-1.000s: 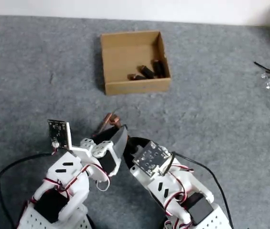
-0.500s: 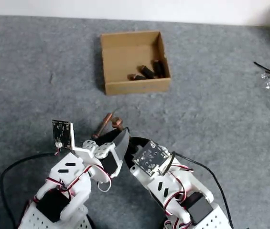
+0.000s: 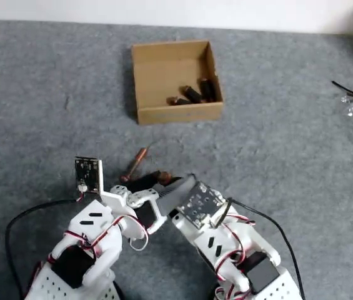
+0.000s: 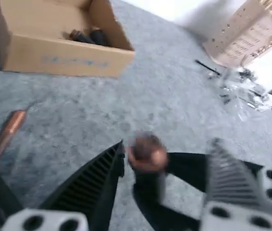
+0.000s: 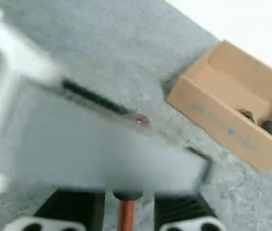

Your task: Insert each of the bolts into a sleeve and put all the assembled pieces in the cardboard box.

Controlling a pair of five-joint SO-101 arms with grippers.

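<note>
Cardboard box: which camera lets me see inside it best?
The high view: it looks down into the cardboard box, showing dark pieces at one side. Both wrist views see the cardboard box slantwise, mostly its front wall.

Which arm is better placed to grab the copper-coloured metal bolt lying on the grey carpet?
Probably left: the copper-coloured metal bolt lies beside the open left gripper; the right gripper holds another bolt.

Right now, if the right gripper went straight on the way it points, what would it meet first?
Most likely the left gripper: one of its open jaws lies across the path, ahead of the right gripper and the bolt it holds. The cardboard box stands farther behind; the gap is unclear.
</note>
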